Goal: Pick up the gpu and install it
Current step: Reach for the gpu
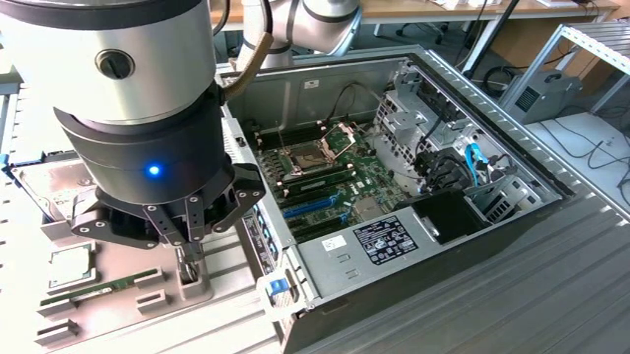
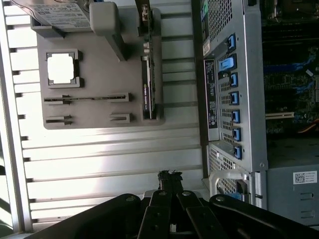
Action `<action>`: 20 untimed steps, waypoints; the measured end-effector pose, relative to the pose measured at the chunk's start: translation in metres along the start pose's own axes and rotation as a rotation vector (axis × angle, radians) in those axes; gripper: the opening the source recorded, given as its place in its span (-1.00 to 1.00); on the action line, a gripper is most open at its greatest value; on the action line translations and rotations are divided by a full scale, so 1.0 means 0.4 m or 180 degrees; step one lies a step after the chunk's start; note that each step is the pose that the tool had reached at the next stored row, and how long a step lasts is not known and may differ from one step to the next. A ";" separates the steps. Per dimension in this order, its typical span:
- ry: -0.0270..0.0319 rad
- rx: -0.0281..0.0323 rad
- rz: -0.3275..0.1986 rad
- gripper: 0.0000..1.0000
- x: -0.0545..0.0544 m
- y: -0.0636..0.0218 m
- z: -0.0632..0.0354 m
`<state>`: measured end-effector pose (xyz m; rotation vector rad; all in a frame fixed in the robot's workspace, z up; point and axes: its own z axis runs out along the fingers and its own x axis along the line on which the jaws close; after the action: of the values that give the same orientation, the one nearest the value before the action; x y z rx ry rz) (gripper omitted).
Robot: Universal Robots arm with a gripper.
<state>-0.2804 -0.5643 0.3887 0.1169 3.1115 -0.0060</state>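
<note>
The gpu (image 2: 148,87) is a thin black card standing on edge in a slot of the grey parts tray (image 2: 99,124). In the exterior view its silvery end bracket (image 1: 190,271) shows just under my fingertips. My gripper (image 1: 185,247) hangs over the tray, a little above that end of the gpu, beside the open computer case (image 1: 414,184). In the wrist view the gripper (image 2: 169,178) has its two fingers pressed together with nothing between them, and the gpu lies apart from them.
The tray also holds a silver hard drive (image 2: 57,15), a square processor chip (image 2: 62,68) and a slim memory stick (image 2: 87,98). Inside the case, the motherboard has blue slots (image 1: 310,206), a drive cage and cables. The case's rear panel (image 2: 224,89) stands next to the tray.
</note>
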 end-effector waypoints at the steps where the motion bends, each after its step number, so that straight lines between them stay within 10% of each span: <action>1: 0.0000 0.0001 0.0000 -0.79 0.000 -0.002 0.000; 20: -0.0001 0.0019 0.0000 -0.79 -0.003 -0.035 0.000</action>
<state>-0.2804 -0.5783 0.3886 0.1168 3.1112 -0.0155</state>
